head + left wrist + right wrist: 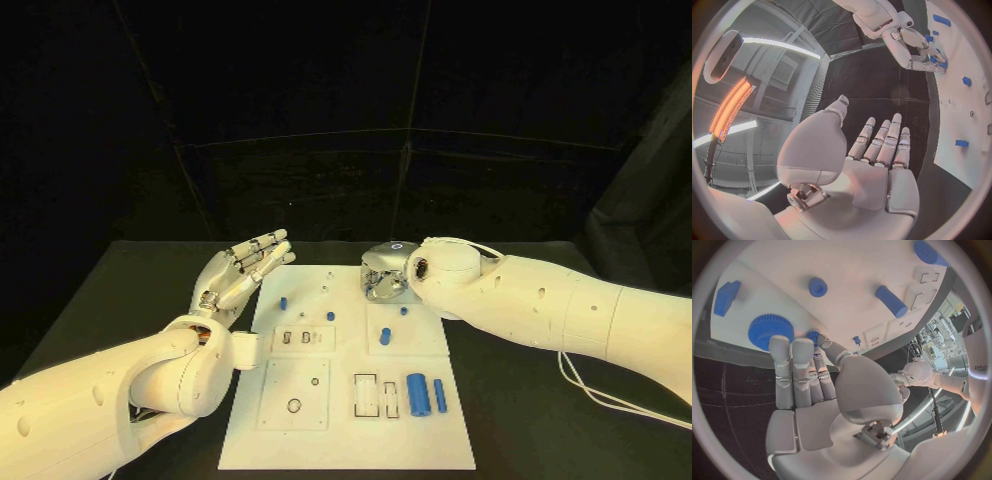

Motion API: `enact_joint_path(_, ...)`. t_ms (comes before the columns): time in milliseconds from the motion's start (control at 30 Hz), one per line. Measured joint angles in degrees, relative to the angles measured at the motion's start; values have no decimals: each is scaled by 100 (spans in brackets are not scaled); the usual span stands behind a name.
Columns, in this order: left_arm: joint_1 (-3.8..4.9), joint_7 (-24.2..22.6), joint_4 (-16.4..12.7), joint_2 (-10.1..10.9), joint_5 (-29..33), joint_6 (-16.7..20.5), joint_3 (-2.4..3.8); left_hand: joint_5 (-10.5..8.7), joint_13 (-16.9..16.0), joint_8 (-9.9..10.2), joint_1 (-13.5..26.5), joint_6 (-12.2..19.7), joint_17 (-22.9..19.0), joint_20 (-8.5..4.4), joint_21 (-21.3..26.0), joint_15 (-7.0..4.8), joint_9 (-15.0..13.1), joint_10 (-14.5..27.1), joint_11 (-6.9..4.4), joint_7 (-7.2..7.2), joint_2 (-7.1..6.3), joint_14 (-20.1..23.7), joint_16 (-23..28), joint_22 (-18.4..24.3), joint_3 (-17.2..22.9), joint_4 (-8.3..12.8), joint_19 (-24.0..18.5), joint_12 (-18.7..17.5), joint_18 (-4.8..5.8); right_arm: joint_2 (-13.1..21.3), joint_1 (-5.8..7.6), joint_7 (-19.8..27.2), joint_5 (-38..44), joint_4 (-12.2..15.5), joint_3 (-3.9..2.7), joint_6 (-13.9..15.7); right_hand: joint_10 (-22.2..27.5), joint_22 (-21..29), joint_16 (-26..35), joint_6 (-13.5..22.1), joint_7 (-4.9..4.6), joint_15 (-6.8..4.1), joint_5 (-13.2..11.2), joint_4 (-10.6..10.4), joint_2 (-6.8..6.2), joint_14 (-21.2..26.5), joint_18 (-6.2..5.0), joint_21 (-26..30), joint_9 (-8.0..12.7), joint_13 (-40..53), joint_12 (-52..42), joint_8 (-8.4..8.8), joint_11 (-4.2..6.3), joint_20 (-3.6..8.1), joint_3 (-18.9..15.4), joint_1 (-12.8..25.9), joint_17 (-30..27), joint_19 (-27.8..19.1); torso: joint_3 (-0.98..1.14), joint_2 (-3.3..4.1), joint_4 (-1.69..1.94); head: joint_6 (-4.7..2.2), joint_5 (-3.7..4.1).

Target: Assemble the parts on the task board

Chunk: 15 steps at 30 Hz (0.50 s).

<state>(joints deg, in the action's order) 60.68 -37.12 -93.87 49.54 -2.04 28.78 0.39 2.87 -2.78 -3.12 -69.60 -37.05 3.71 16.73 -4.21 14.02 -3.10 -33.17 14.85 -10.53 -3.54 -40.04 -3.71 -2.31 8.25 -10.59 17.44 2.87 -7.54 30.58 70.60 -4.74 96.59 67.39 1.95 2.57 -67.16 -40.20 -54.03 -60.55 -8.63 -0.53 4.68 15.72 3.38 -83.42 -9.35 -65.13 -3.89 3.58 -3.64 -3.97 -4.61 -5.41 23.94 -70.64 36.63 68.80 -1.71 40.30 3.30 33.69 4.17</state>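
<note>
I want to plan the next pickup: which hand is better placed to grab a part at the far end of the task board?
Probably the right hand: it hangs over the task board by the blue gear; the left hand is off its edge.

Parts [417, 394] on task board [346, 440] between hands.

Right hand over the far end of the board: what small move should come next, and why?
Probably lift the small blue gear off the board. The right hand hovers at the task board's far end with its fingertips right at the gear's edge and the gear held between thumb and fingers, while the left hand waits open beside the board.
</note>
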Motion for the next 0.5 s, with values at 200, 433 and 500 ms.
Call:
enact_joint_path(200, 0, 6, 4, 1, -1, -9, 0, 0, 0, 0, -24, 21, 0, 0, 0, -14, 0, 0, 0, 21, 24, 14, 0, 0, 16, 16, 0, 0, 0, 1, -5, 2, 0, 26, 2, 271, -31, -53, -54, -22, -22, 13, -3, -10, -44, 13, 0, -43, 0, 0, 0, 0, -31, 0, 145, 15, 19, 0, -3, 6, 4, -12, -1)
enact_joint_path(433, 0, 16, 10, 0, -1, -22, 0, 0, -1, 0, -24, 21, 0, 0, 0, -21, 0, 60, 0, 21, 24, 21, 0, 0, 16, 16, 0, 0, 0, -5, -6, 78, -67, 84, -2, 1051, -51, -91, -87, -42, -42, 22, 103, 2, -83, 21, 0, -87, 1, 5, 21, 0, -52, -21, 298, -23, 36, -21, -7, 16, 14, -25, -32)
enact_joint_path(500, 0, 18, 10, -4, -1, -26, 0, 0, -1, 0, -24, 21, 0, 0, 0, -21, 0, 61, 0, 21, 24, 21, 0, 0, 31, 31, 0, 0, 0, -33, -6, 94, -88, 68, -2, 1221, -51, -96, -87, -42, -42, 21, 104, 2, -84, 21, 0, -91, 1, 5, 21, 0, -52, -21, 301, -21, 36, -21, -8, 21, 15, -28, -41)
